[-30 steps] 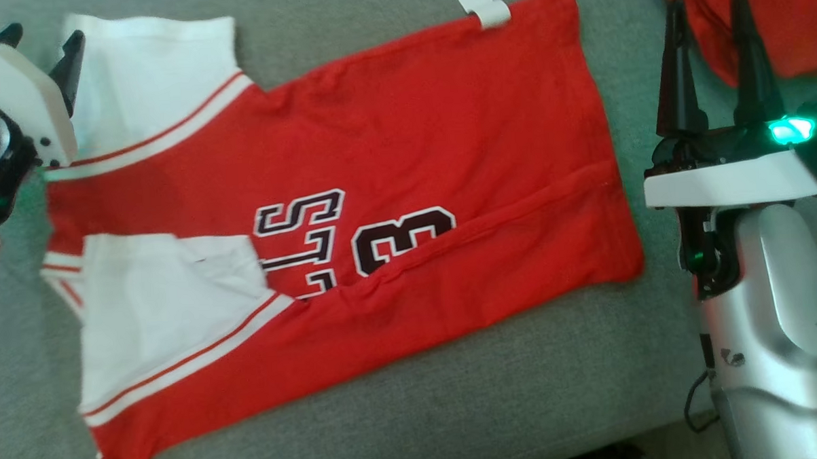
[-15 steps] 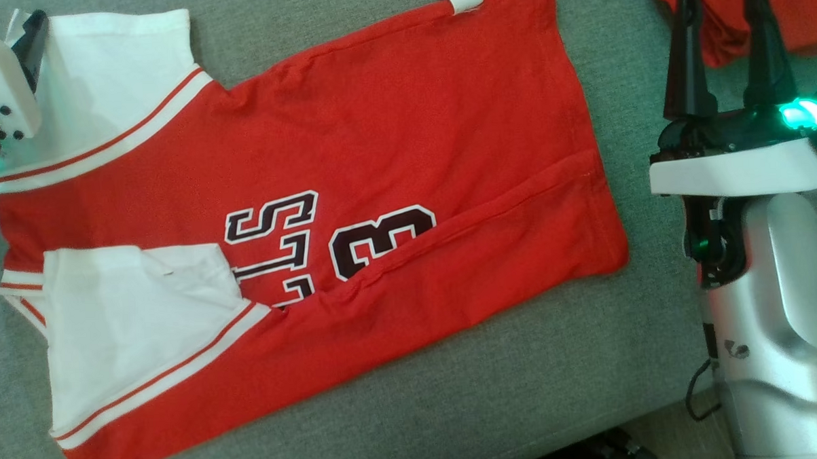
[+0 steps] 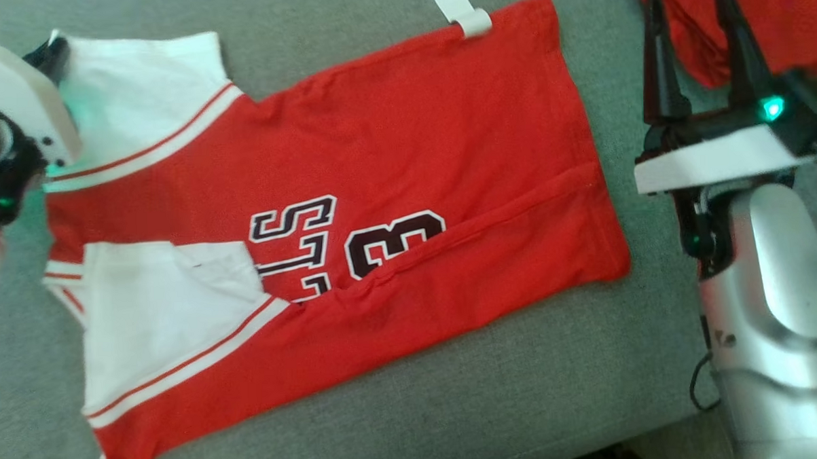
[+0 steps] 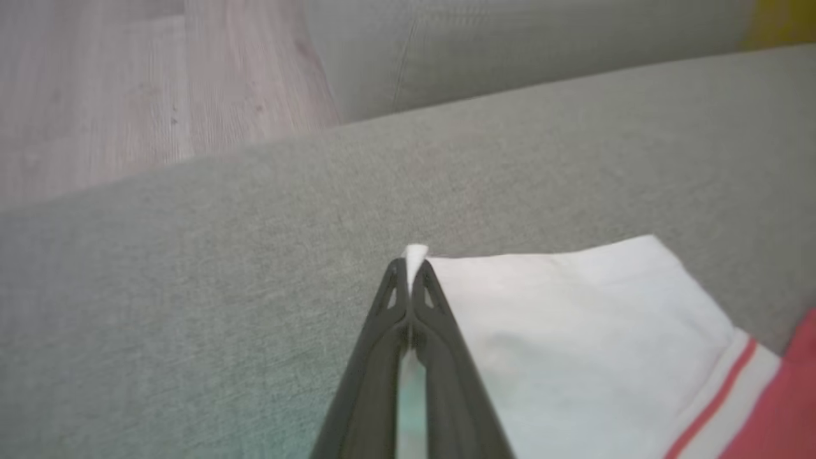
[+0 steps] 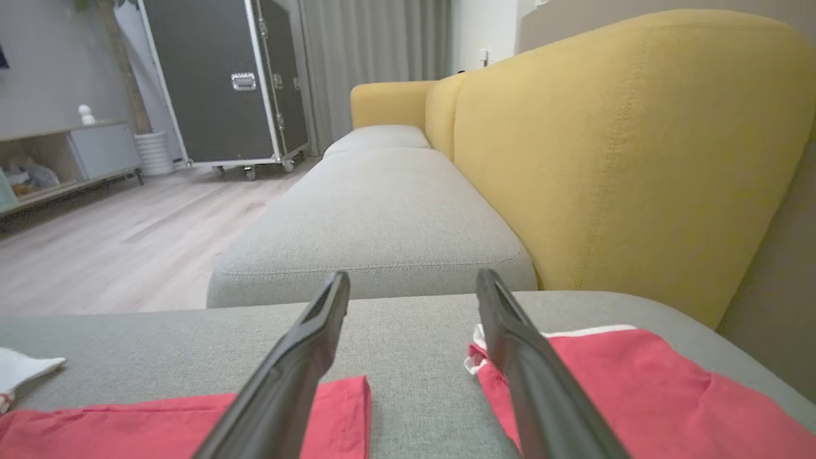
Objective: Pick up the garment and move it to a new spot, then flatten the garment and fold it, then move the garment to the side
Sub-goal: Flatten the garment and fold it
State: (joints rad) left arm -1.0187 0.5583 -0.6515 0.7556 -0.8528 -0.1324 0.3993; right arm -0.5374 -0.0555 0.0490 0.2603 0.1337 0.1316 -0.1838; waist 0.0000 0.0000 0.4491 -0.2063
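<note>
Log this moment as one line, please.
left tool: shut on white sleeve corner of red and white fabric jersey | right tool: open, over grey fabric sofa cushion

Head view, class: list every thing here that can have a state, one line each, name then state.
Jersey: spread flat on the sofa, near long edge folded over.
Left gripper: shut on the white sleeve at its corner.
Right gripper: open, empty.
Second red garment: lying loose beyond the right gripper.

Garment [image 3: 445,119] on sofa cushion [image 3: 523,402]
</note>
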